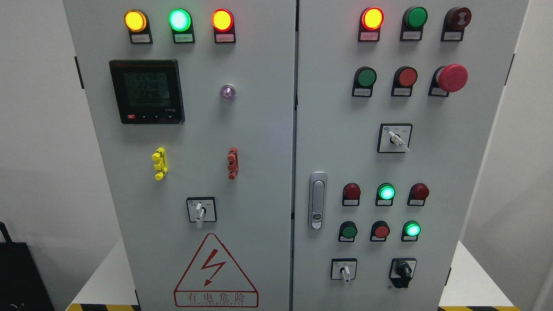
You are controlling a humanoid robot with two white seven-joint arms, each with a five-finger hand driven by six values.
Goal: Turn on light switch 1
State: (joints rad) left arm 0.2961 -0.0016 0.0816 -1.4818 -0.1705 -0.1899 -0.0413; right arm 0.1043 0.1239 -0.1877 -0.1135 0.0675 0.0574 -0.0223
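A grey electrical cabinet point(259, 172) with two doors fills the head view. The left door carries a white-handled rotary switch point(199, 212) pointing down. On the right door are a rotary switch point(396, 139) turned to the lower right, a small white one point(345, 272) pointing down and a black knob switch point(403, 272). Green push buttons point(366, 77) point(348, 231) and red push buttons point(407, 77) point(381, 230) sit on the right door. Which of these is switch 1 I cannot tell; the labels are too small. Neither hand shows.
Lamps lit along the top: yellow point(135, 20), green point(179, 20), red point(222, 20) and red point(372, 18). A digital meter point(147, 91), a red emergency stop point(452, 77), a door latch point(317, 201) and a lightning warning sign point(215, 273) are on the doors. A black object point(21, 276) stands at lower left.
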